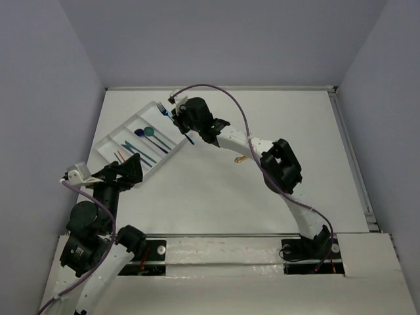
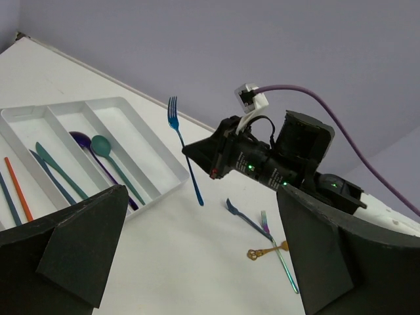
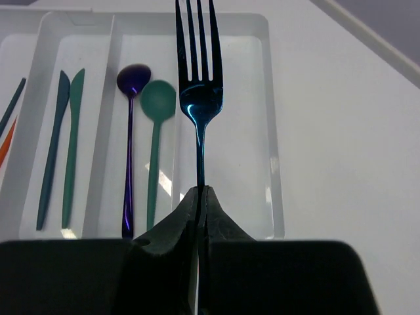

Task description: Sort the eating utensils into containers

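My right gripper (image 3: 202, 193) is shut on the handle of a blue fork (image 3: 199, 98) and holds it tines forward above the end compartment of the white cutlery tray (image 3: 275, 197). No utensils show in that compartment. The neighbouring compartment holds a purple spoon (image 3: 131, 131) and a teal spoon (image 3: 156, 131). The one after it holds a navy knife (image 3: 54, 144) and a teal knife (image 3: 72, 144). In the top view the right gripper (image 1: 180, 119) is at the tray's far right corner. My left gripper (image 2: 203, 262) is open and empty, near the tray's near end (image 1: 128, 172).
On the table right of the tray lie a navy utensil (image 2: 244, 215), a teal-purple fork (image 2: 279, 252) and a small orange-brown piece (image 2: 266, 251). Orange and blue utensils (image 2: 16, 190) lie in the tray's far left compartments. Grey walls border the table.
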{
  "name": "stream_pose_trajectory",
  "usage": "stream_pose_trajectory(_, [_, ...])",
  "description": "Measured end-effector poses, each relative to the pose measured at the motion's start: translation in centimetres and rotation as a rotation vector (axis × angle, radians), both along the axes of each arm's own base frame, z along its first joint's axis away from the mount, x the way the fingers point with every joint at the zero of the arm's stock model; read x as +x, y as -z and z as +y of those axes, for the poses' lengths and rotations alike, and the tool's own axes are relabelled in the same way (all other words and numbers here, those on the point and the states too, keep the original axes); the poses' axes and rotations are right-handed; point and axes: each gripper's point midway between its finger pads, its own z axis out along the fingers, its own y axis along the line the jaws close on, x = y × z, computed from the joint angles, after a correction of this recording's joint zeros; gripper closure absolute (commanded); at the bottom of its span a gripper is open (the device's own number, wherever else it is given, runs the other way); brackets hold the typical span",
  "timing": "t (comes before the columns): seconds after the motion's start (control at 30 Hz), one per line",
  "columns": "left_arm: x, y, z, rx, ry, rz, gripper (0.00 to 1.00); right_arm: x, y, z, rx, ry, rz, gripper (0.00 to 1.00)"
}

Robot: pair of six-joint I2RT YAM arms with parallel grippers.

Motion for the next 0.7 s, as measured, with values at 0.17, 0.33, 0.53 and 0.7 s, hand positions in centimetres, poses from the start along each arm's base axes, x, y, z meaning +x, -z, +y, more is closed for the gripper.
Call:
stream_pose_trajectory(0.17, [0.0, 0.0, 0.0, 0.0, 0.0, -0.001, 0.01, 2.5, -0.6, 2.3, 0.078, 0.022, -0.058, 1.0])
stream_pose_trajectory(0.33, [0.0, 0.0, 0.0, 0.0, -0.001, -0.001, 0.01, 4.3, -2.3, 3.9, 0.168, 0.044, -0.111, 1.0])
stream_pose_trajectory(0.53, [0.0, 0.0, 0.0, 0.0, -0.001, -0.001, 0.01, 5.7, -2.4, 5.2, 0.235, 0.059, -0.138, 1.0])
stream_pose_trajectory(0.7, [0.0, 0.0, 0.1, 0.0, -0.003, -0.001, 0.01, 5.9, 0.1, 5.3, 0.215, 0.062, -0.105, 1.0])
